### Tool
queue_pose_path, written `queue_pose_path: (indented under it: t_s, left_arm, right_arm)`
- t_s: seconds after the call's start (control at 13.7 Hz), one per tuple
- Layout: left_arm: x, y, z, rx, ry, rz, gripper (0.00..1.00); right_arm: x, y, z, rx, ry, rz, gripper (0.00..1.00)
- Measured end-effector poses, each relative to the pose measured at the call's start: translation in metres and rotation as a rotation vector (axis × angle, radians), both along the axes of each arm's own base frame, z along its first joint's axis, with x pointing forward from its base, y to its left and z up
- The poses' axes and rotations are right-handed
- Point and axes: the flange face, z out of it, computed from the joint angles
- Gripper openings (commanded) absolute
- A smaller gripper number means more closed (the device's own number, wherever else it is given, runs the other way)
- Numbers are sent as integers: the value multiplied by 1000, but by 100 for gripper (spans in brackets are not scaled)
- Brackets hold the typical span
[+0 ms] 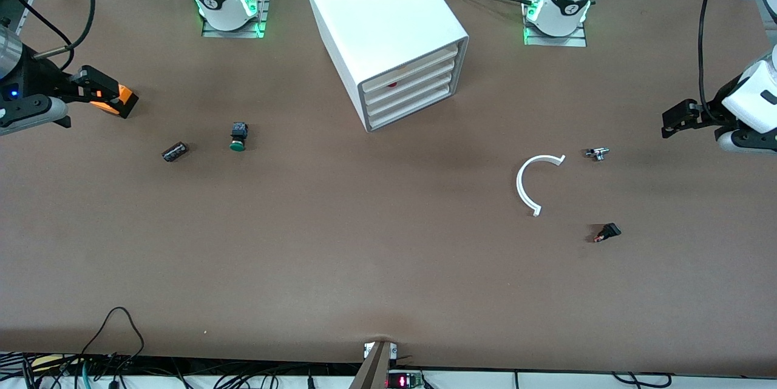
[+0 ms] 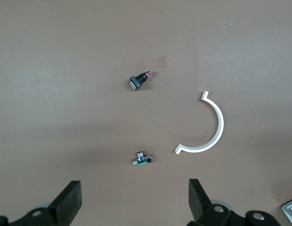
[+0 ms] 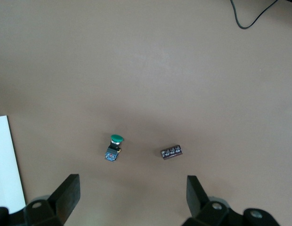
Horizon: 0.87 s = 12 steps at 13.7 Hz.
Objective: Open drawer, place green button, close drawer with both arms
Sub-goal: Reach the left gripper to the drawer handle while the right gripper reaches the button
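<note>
The white four-drawer cabinet [image 1: 388, 19] stands between the arm bases with all drawers shut. The task drawer [image 1: 413, 96] is just below the one showing a red dot. The button [image 1: 238, 136], black body with a green cap, lies on the table toward the right arm's end; it also shows in the right wrist view [image 3: 113, 147]. My right gripper [image 1: 97, 88] [image 3: 132, 188] is open and empty, over the table edge at that end. My left gripper [image 1: 678, 117] [image 2: 134, 193] is open and empty, over the left arm's end of the table.
A dark cylinder [image 1: 175, 152] [image 3: 171, 152] lies beside the button. An orange piece is part of the right gripper. A white arc [image 1: 527, 182] [image 2: 216, 127], a metal fitting [image 1: 597, 153] [image 2: 142, 159] and a small black part [image 1: 607, 232] [image 2: 139, 80] lie toward the left arm's end.
</note>
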Motion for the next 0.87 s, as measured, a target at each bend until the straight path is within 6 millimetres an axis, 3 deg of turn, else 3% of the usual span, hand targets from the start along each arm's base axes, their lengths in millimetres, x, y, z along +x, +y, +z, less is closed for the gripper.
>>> queue_pose_path:
  t_s: [0.22, 0.58, 0.73, 0.87]
  left_arm:
    - [0, -1, 0, 0, 0, -2, 100]
    - [-3, -13, -4, -58, 32, -20, 100]
    - [-4, -25, -20, -157, 94, -66, 100]
    - [3, -44, -51, -247, 158, -116, 100]
  right_arm:
    - [2, 0, -2, 0, 1, -1, 100]
    - [14, 1, -24, -1, 20, -1, 100]
    - [15, 1, -27, -1, 23, 1, 100]
    - [15, 6, -26, 0, 23, 10, 100]
